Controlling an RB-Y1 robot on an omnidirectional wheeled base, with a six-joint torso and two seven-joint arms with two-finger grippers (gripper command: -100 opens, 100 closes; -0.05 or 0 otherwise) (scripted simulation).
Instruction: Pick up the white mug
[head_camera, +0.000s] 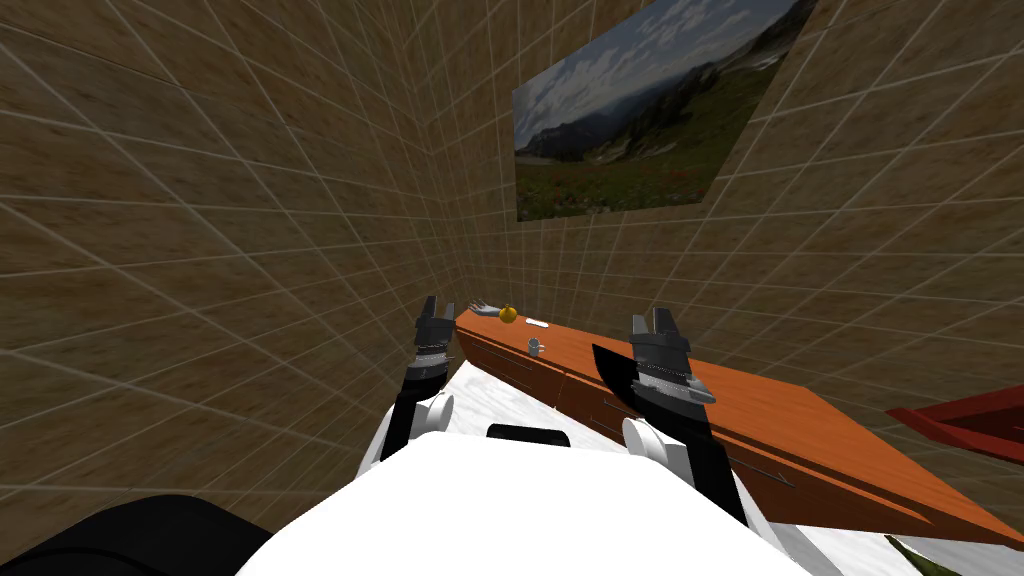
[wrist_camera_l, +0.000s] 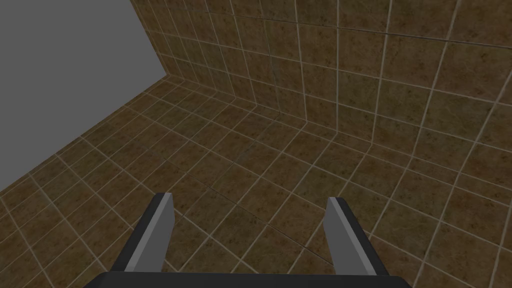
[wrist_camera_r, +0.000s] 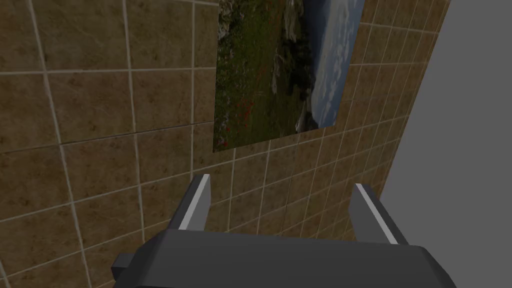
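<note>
Left gripper (wrist_camera_l: 250, 198): thin grey blade fingers spread wide, nothing between them, held up ahead of the left shoulder
Right gripper (wrist_camera_r: 283, 181): fingers likewise spread and holding nothing, raised over the sideboard's front edge in the head view
Task thing: small white mug with a side handle (head_camera: 536, 347), upright on the sideboard top near its front edge, between the two grippers in the head view and well apart from both
Mug contents: too small to tell
Support: long orange-brown wooden sideboard with drawer fronts (head_camera: 760, 410), set against the brown tiled wall
Farther along the top: round yellow-orange thing (head_camera: 508, 314), with a flat white strip (head_camera: 537, 323) just beside it
Above: large landscape picture (head_camera: 640, 110) on the wall
Right margin: dark red slab (head_camera: 960, 418) beyond the sideboard
</note>
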